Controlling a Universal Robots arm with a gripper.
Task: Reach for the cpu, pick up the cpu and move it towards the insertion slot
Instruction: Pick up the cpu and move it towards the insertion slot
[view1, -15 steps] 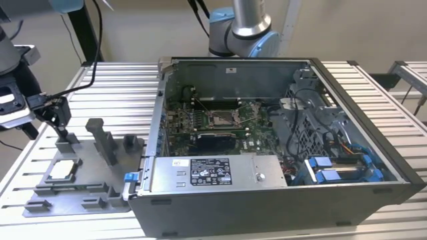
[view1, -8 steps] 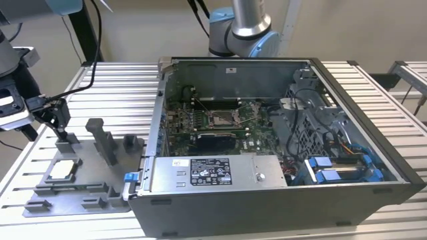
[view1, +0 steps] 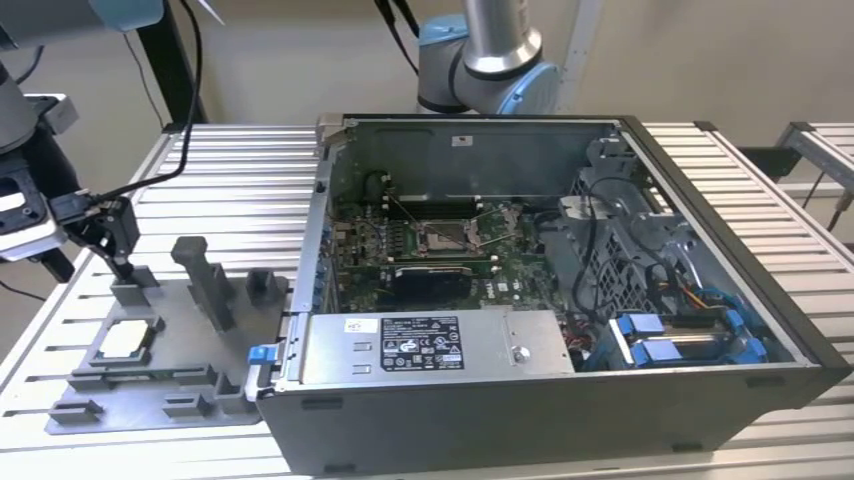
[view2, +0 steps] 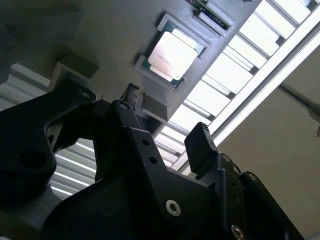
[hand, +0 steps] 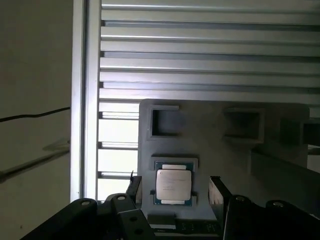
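Tool (hand: 175, 186) is spread wide and empty, hovering over the grey fixture tray (view1: 174, 405) at the exterior view's left of the table (view1: 240, 170). In the first wrist view its fingers (hand: 134, 187) stand either side of the cpu (hand: 173, 184), which lies flat in its tray recess. Step: reach; pick not yet made. Grasp prob. needs a straight drop w/ fingers square to chip edges. Insertion slot (view1: 445, 235) sits well apart, inside the PC case (view1: 534, 430), toward the exterior view's right.
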